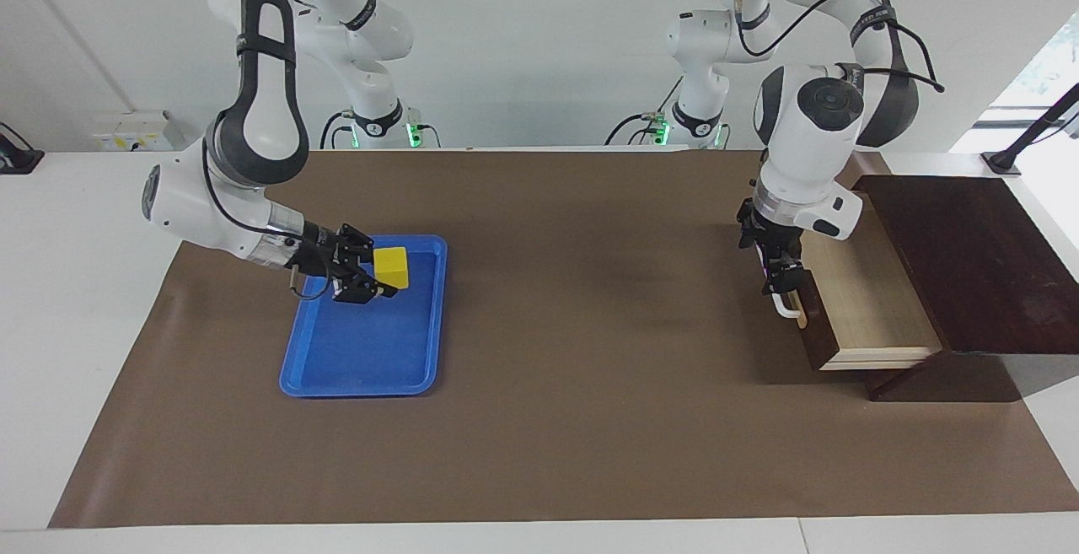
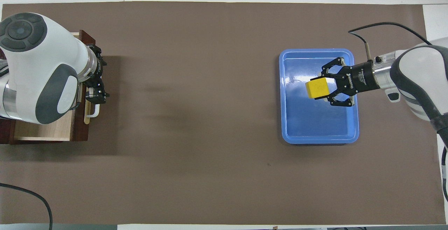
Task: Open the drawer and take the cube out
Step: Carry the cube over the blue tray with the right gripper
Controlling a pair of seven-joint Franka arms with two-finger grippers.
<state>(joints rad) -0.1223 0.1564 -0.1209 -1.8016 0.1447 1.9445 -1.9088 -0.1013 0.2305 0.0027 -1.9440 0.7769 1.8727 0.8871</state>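
Facing view: the right claw (image 1: 375, 277) grips the small bright yellow cube (image 1: 391, 267) above the blue plastic tray (image 1: 362, 385), toward the right arm's end of the table.

Overhead view: the left claw (image 2: 95, 95), spread wide, hangs over the white handle of the dark wooden drawer (image 2: 78, 132), still pulled out.

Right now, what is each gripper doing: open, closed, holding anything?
Left gripper: open and empty, at the drawer handle.
Right gripper: closed on the yellow cube, held over the blue tray.
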